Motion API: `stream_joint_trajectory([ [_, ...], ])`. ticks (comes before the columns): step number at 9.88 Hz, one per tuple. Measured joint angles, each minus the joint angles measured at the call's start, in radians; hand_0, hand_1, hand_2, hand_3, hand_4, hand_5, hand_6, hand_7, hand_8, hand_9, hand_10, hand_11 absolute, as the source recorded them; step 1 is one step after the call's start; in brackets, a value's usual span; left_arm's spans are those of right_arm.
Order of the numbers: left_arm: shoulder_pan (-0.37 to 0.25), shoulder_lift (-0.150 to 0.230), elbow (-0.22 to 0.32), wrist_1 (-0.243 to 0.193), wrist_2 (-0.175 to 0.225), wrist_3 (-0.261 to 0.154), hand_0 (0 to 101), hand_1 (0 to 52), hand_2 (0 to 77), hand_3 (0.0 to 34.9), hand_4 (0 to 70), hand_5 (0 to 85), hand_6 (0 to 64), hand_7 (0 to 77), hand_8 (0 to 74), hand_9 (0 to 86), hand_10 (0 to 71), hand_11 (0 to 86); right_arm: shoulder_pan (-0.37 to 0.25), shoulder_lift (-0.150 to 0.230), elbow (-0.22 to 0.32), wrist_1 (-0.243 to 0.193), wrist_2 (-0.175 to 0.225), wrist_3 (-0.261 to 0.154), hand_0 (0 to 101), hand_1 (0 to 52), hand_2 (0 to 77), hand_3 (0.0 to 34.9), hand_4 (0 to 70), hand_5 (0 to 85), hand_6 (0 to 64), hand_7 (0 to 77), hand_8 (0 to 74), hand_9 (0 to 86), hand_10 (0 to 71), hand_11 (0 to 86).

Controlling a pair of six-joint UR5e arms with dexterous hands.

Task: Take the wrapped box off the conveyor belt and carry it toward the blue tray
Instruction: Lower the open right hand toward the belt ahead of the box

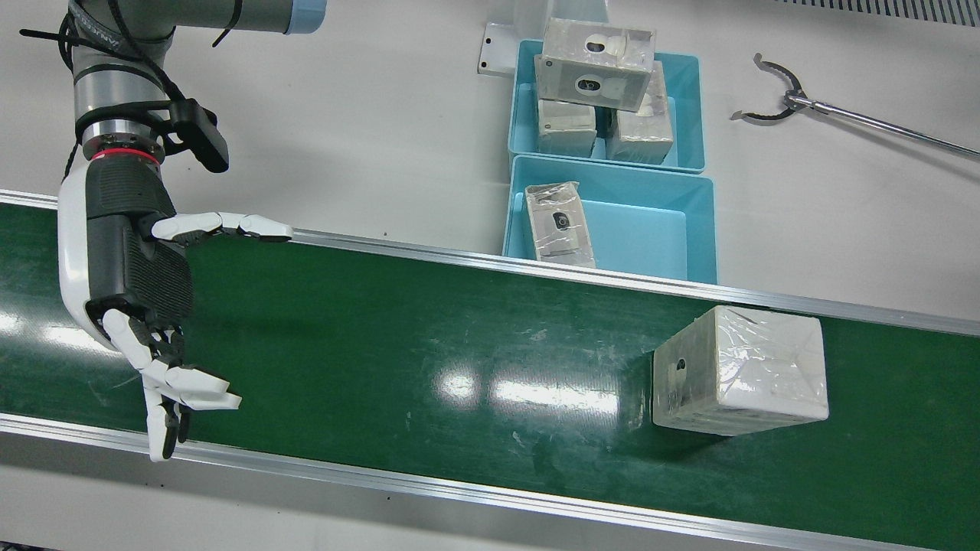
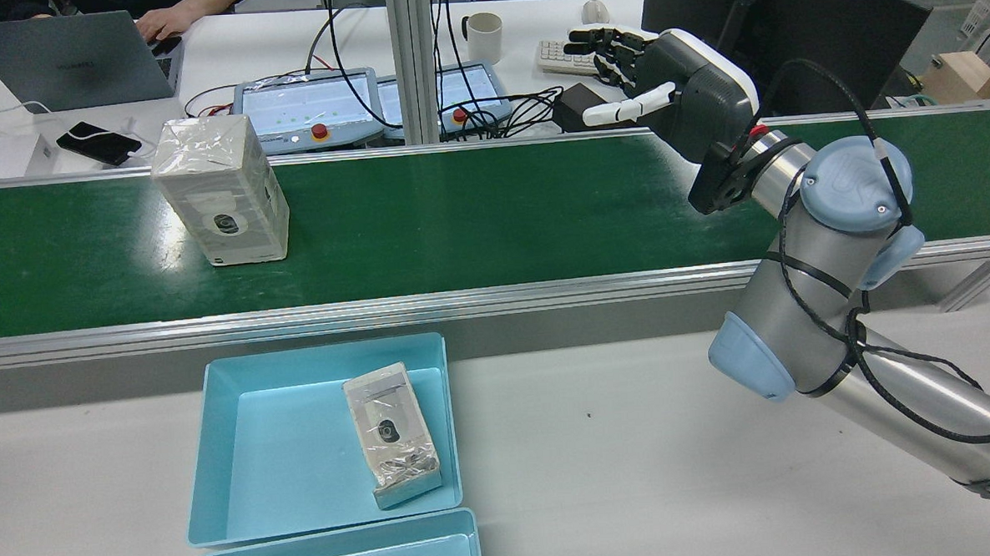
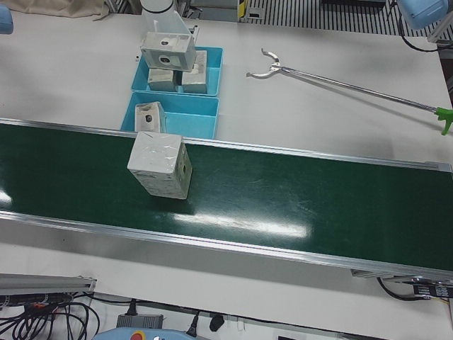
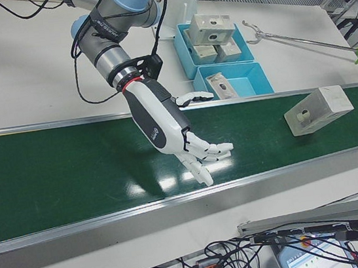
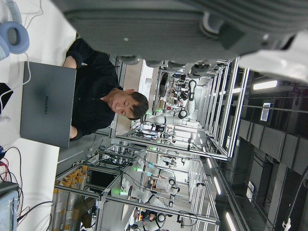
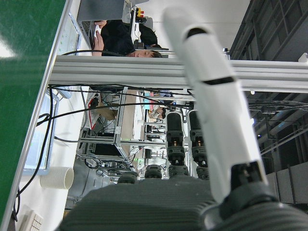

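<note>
The right hand [image 1: 138, 306] hovers over the green conveyor belt [image 1: 383, 337], fingers [image 1: 222, 226] spread and empty, well apart from the wrapped box [image 1: 739, 371] standing upright down the belt. The pick is not yet begun; next, close on the box, near the blue tray [image 1: 651, 237].

Front view looks steeply down, rear view faces forward; both share the conveyor belt [image 1: 459, 344] and blue tray [image 2: 244, 456].
</note>
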Motion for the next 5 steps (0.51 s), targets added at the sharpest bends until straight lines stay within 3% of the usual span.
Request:
stream_joint_trajectory([
  [2,0.0,0.0,0.0,0.0,0.0,0.0,0,0.0,1.1,0.0,0.0,0.5,0.0,0.5,0.5,0.5,0.5,0.5,-0.02,0.001,-0.003,0.034,0.001,0.021,51,17.5,15.3,1.1,20.7,21.8,10.9,23.5,1.1,3.8,2.2,4.4],
  [5,0.0,0.0,0.0,0.0,0.0,0.0,0,0.0,0.5,0.0,0.0,1.1,0.0,0.5,0.5,0.5,0.5,0.0,-0.049,0.003,-0.004,0.041,0.006,0.03,51,16.9,14.7,1.2,23.5,21.8,12.0,26.7,1.6,4.4,4.9,9.3],
])
